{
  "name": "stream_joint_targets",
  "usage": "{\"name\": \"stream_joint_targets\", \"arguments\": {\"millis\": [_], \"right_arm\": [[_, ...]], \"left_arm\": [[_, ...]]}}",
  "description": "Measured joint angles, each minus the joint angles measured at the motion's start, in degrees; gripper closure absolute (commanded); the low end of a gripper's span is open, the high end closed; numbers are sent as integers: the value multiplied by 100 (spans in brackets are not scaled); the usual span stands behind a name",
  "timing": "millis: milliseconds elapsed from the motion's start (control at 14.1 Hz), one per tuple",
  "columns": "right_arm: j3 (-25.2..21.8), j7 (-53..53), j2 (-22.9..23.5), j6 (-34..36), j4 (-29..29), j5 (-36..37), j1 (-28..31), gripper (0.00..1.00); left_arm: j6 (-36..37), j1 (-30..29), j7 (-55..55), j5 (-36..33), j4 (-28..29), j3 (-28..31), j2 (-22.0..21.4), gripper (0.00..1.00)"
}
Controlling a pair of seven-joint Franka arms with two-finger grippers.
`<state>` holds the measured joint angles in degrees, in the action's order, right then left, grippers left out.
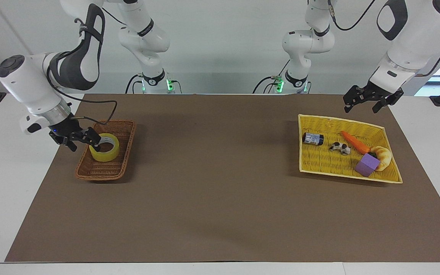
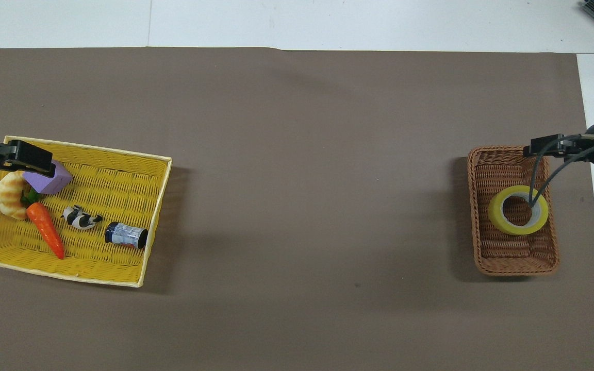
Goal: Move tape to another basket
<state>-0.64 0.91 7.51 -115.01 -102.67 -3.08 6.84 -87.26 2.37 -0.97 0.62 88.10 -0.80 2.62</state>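
Observation:
The yellow tape (image 1: 107, 154) lies flat in the small brown wicker basket (image 1: 101, 176) toward the right arm's end of the table. My right gripper (image 1: 84, 144) is open and empty, raised over the basket's rim beside the tape and not holding it. In the overhead view the tape (image 2: 495, 214) sits mid-basket (image 2: 513, 268), the right gripper (image 2: 542, 147) is over the basket's corner, and its cable crosses the roll. My left gripper (image 1: 371, 101) waits open over the edge of the yellow basket (image 1: 319, 160).
The yellow tray basket (image 2: 116, 190) holds a carrot (image 1: 353, 142), a purple block (image 1: 367, 164), a croissant (image 1: 383, 156), a small can (image 1: 313, 138) and a cow toy (image 1: 340, 147). Brown paper covers the table between the two baskets.

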Motion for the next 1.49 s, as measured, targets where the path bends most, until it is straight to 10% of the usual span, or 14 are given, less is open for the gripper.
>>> {"name": "stream_joint_targets", "arguments": {"millis": [566, 1487], "right_arm": [[44, -2263, -689, 752, 11, 411, -1447, 0], [-49, -1862, -1204, 3032, 1399, 66, -1408, 0]], "left_arm": [[2, 0, 0, 0, 0, 1, 0, 0], [6, 0, 0, 0, 0, 0, 0, 0]]}}
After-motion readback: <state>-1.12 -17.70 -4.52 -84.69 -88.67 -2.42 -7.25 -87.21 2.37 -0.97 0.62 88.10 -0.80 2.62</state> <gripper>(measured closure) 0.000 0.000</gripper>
